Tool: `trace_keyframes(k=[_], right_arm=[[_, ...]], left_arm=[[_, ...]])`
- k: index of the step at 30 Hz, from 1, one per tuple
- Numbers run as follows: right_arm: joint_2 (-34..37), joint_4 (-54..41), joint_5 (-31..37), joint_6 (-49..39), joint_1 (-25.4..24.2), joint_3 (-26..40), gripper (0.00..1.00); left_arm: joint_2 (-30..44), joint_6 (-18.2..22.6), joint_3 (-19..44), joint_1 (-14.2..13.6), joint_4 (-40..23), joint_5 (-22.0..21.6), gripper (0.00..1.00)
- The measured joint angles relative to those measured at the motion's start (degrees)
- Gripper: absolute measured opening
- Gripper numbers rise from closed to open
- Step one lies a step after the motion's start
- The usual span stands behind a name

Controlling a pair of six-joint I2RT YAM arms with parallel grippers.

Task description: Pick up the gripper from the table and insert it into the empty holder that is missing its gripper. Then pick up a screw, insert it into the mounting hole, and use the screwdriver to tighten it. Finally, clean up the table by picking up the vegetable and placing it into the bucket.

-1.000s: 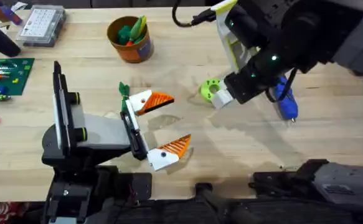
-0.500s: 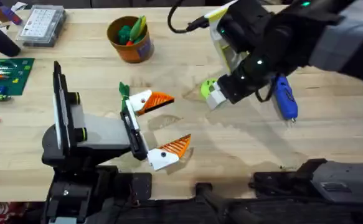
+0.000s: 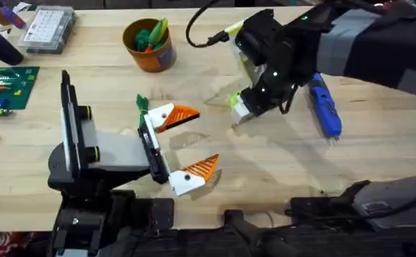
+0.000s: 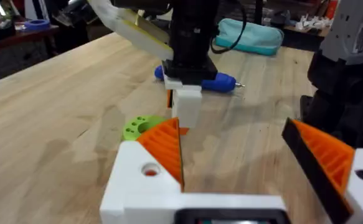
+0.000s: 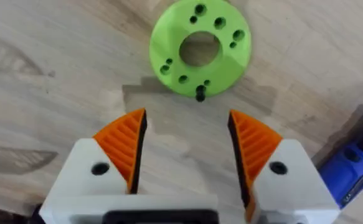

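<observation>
My right gripper (image 3: 242, 108) hangs open just above the table beside a lime-green disc (image 5: 200, 48) with a centre hole and several small holes. A small black screw (image 5: 200, 94) stands at the disc's rim, ahead of the orange pads (image 5: 124, 146). The blue screwdriver (image 3: 324, 107) lies on the table to the right of that gripper. The orange bucket (image 3: 150, 53) stands at the back with green and yellow vegetable pieces (image 3: 153, 34) in it. My left gripper (image 3: 186, 143) is open at the table's middle and holds nothing. The loose gripper and its holder are out of view.
A clear parts box (image 3: 47, 28) and a green circuit board (image 3: 6, 86) sit at the far left. A small green piece (image 3: 142, 103) shows by the left gripper's far finger. A teal bag (image 4: 249, 37) lies beyond the screwdriver.
The right arm has moved down and slightly left, bringing its gripper lower beside the disc. More of the screwdriver now shows. The left arm has not moved.
</observation>
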Motion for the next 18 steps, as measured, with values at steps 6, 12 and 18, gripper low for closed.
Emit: trace_keyframes(k=[6, 12, 18], right_arm=[[0.4, 2.1, 0.4, 1.4, -1.7, 0.0, 0.755], [0.3, 5.1, 0.5, 2.8, -1.9, -0.6, 0.755], [0.4, 6.6, 0.5, 4.7, -1.9, -4.2, 0.755]], left_arm=[[0.0, 0.0, 0.0, 0.0, 0.0, 0.0, 0.99], [0.0, 0.0, 0.0, 0.0, -0.1, 0.0, 0.99], [0.0, 0.0, 0.0, 0.0, -0.1, 0.0, 0.99]])
